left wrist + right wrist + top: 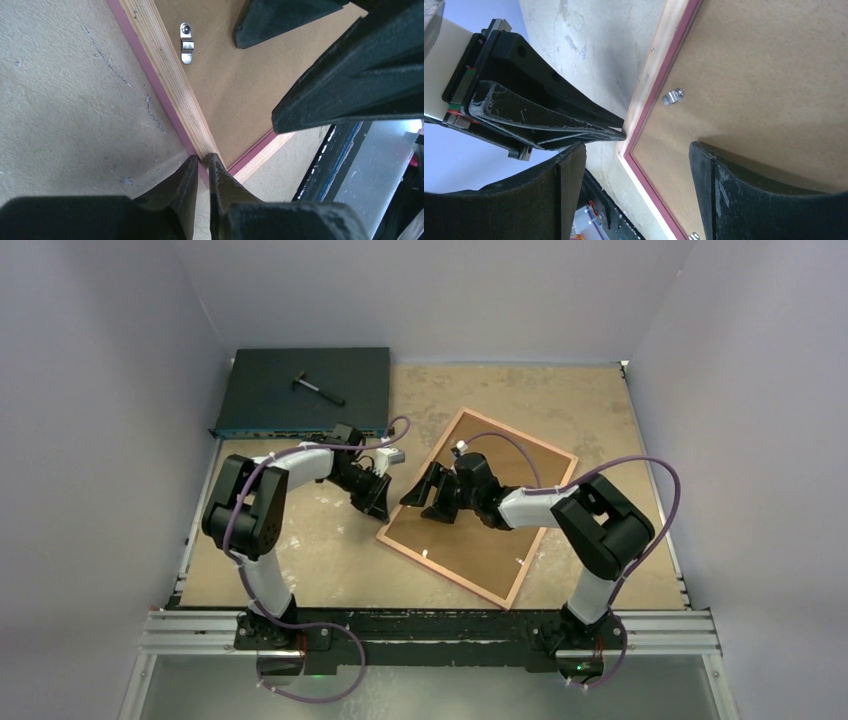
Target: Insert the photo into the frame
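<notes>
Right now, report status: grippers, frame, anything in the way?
Left gripper shut, tips at the frame corner. Right gripper open above the backing board. Frame face down, board seated in it, covering the opening. Photo not in view.

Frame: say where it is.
Top view, right of centre: the frame lies back up on the table, left fingers at its left corner, right fingers open above it.

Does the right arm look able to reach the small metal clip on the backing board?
Probably yes: the right gripper hangs open over the backing board, the clip lies bare nearby, nothing between them.
</notes>
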You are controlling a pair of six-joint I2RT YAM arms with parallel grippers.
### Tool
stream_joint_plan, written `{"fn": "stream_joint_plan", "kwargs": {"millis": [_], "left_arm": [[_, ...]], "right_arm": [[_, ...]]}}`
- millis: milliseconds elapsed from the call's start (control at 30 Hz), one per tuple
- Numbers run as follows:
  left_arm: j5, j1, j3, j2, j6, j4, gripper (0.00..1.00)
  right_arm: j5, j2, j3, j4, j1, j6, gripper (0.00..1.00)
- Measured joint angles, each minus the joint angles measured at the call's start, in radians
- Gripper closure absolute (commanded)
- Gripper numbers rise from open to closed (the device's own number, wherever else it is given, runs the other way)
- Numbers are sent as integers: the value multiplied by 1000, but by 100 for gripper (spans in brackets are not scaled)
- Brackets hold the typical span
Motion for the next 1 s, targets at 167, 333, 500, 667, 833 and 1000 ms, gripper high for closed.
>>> {"fn": "stream_joint_plan", "kwargs": {"millis": [167, 333, 500, 667, 833, 1000], "left_arm": [[5, 2, 22, 18, -19, -20, 87], [19, 7, 59, 43, -43, -26, 80], [36, 7, 77, 50, -68, -12, 80], [39, 8, 77, 75, -71, 7, 84], [48, 13, 76, 87, -87, 12, 86], [48, 13, 76, 87, -87, 12, 86]], "right_arm": [[24, 34, 39, 4, 18, 3, 25], [63, 45, 55, 4, 26, 3, 27], [98, 48, 60, 5, 30, 3, 29], [106, 61, 63, 24, 30, 10, 30], [110, 79, 79, 35, 36, 13, 31], [111, 92, 89, 42, 37, 15, 31]]}}
